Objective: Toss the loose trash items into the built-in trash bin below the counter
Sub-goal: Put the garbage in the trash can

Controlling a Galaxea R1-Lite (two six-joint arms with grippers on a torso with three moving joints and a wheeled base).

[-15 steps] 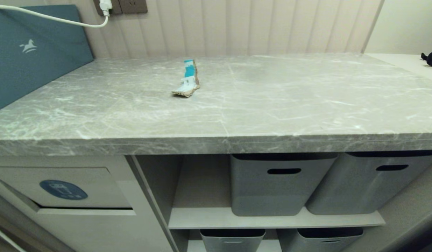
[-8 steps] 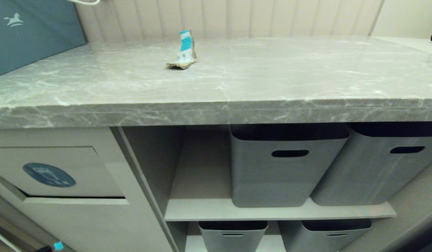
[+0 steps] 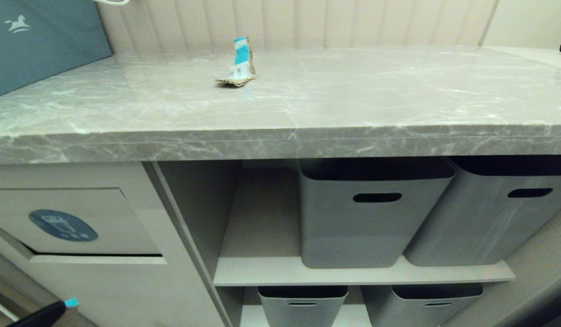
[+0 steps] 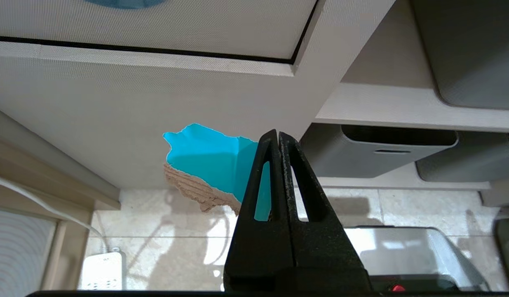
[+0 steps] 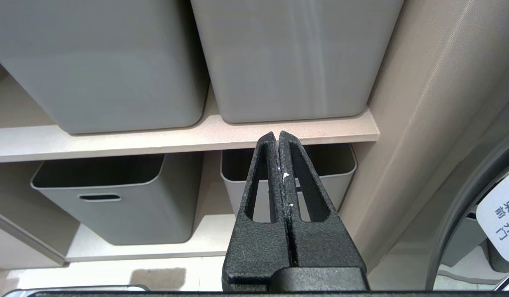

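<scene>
My left gripper is shut on a torn brown cardboard scrap with a teal face, which sticks out to one side of the fingers. It hangs low in front of the beige cabinet, below the built-in trash bin's flap. The head view shows only its tip in the bottom left corner, under the flap with the blue oval sticker. A folded teal-and-white carton piece stands far back on the grey marble-look counter. My right gripper is shut and empty, parked in front of the lower shelves.
Grey plastic baskets fill the open shelves right of the bin, with more baskets below. A teal board leans at the counter's back left. A white power strip with its cable lies on the floor by the cabinet.
The head camera has sunk, so the counter has moved up in the picture. My left gripper, holding the teal scrap, has come into the bottom left corner and risen a little.
</scene>
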